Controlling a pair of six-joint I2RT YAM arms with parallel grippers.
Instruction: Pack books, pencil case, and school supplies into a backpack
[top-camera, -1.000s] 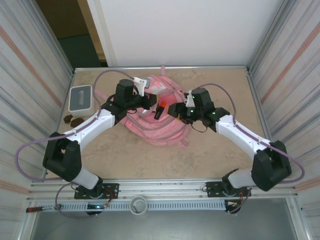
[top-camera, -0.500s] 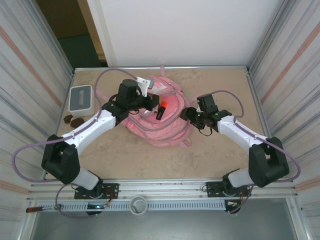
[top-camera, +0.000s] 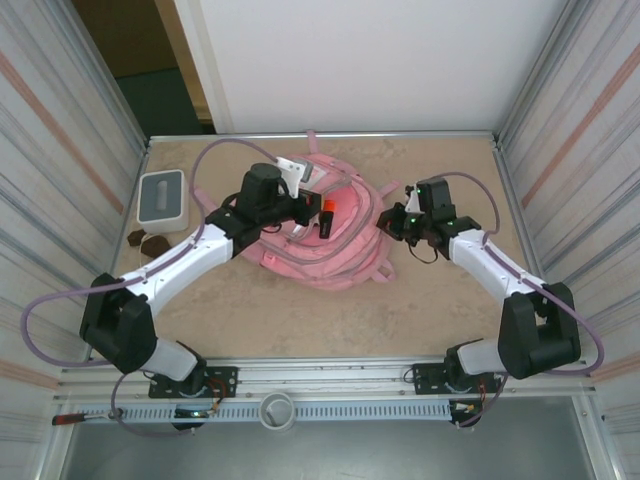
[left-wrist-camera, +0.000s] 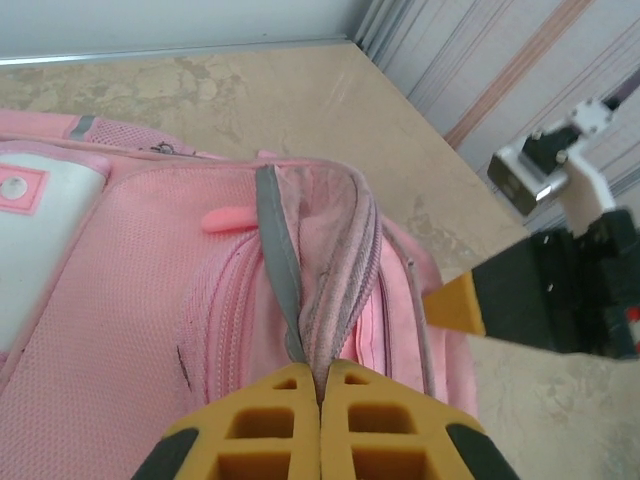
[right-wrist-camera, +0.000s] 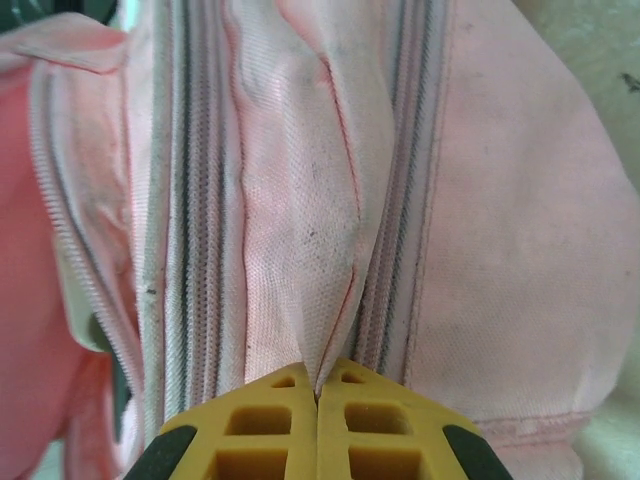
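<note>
The pink backpack (top-camera: 330, 258) lies in the middle of the table with its top opening spread between my two grippers. My left gripper (top-camera: 322, 216) is shut on the grey-trimmed zip edge (left-wrist-camera: 285, 270) of the backpack (left-wrist-camera: 120, 260). My right gripper (top-camera: 390, 222) is shut on a fold of pale pink fabric (right-wrist-camera: 310, 240) beside a zip of the backpack (right-wrist-camera: 500, 200). In the left wrist view an orange fingertip (left-wrist-camera: 455, 303) of the right gripper pokes in at the backpack's far side. Apart from a black and orange item in the backpack's opening, the books, pencil case and school supplies are hidden.
A white box with a grey top (top-camera: 160, 197) stands at the left wall, with small dark brown lumps (top-camera: 148, 241) just in front of it. A pink strap (top-camera: 312, 146) trails toward the back edge. Ribbed walls close in both sides.
My right gripper has drawn back to the right and closed on the backpack's fabric. The left gripper kept its hold and shifted slightly right with the bag.
</note>
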